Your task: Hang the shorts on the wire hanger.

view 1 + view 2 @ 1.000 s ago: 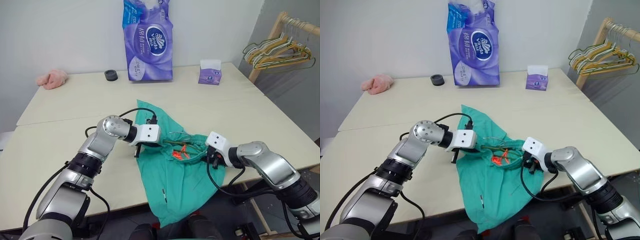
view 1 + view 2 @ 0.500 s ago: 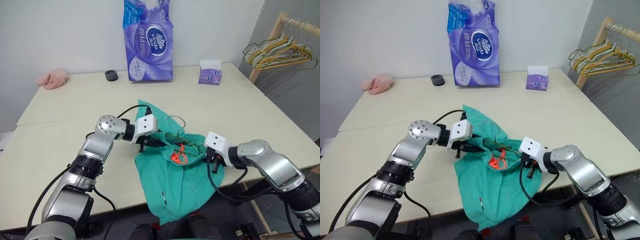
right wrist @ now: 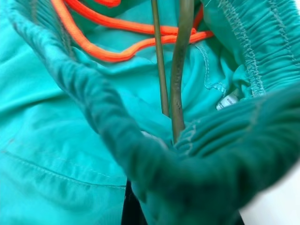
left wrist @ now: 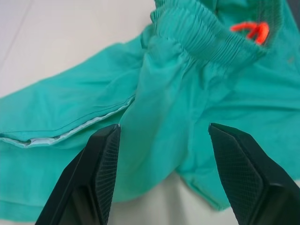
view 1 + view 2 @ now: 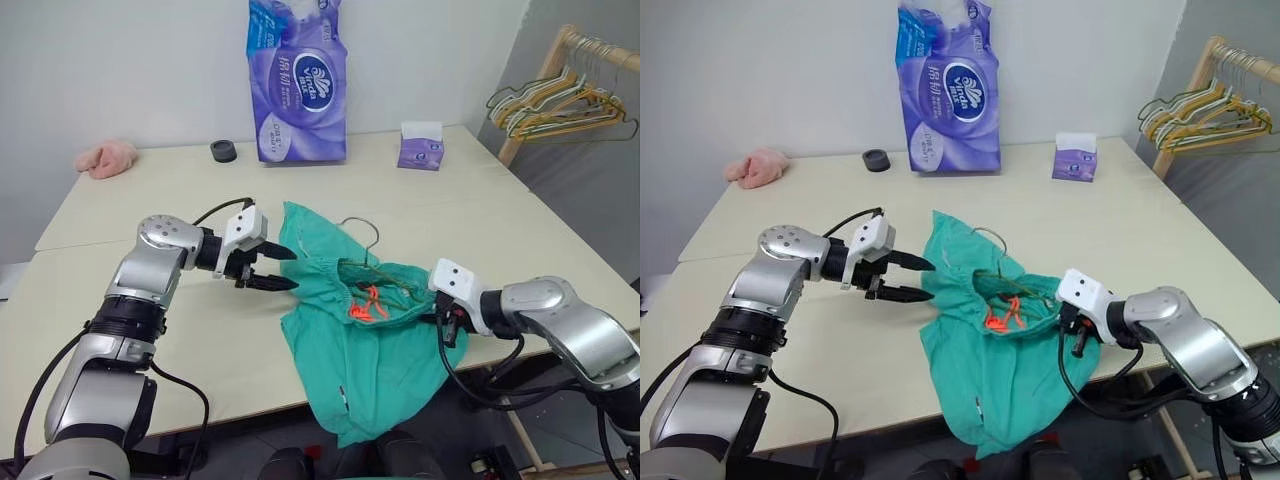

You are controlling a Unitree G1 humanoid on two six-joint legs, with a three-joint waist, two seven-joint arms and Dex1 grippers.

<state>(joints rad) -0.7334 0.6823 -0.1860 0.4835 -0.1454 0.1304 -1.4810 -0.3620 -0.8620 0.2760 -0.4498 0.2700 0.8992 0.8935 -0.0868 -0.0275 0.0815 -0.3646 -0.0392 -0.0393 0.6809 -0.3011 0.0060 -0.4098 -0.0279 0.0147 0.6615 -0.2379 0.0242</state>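
Observation:
The teal shorts [image 5: 372,352] lie bunched at the table's front edge, with one part hanging over it. An orange drawstring [image 5: 366,304] shows in the open waistband. The wire hanger [image 5: 362,229] sits inside the waistband with its hook sticking up behind the shorts. Its two thin wires [image 3: 180,70] run down to my right gripper [image 5: 447,320], which is shut on the waistband with the cloth bunched over its fingers. My left gripper [image 5: 296,272] hovers open just left of the shorts, touching nothing. The cloth [image 4: 154,93] lies a little past its black fingers [image 4: 101,173].
A tall purple tissue pack [image 5: 296,80], a small purple box [image 5: 420,146], a black ring [image 5: 222,151] and a pink cloth lump [image 5: 104,157] stand along the table's back. A wooden rack with several hangers [image 5: 560,100] stands off the right side.
My left gripper let go of the shorts, opened and drew back to the left. The hanger's hook now shows above the cloth. My right gripper lifted slightly and shut.

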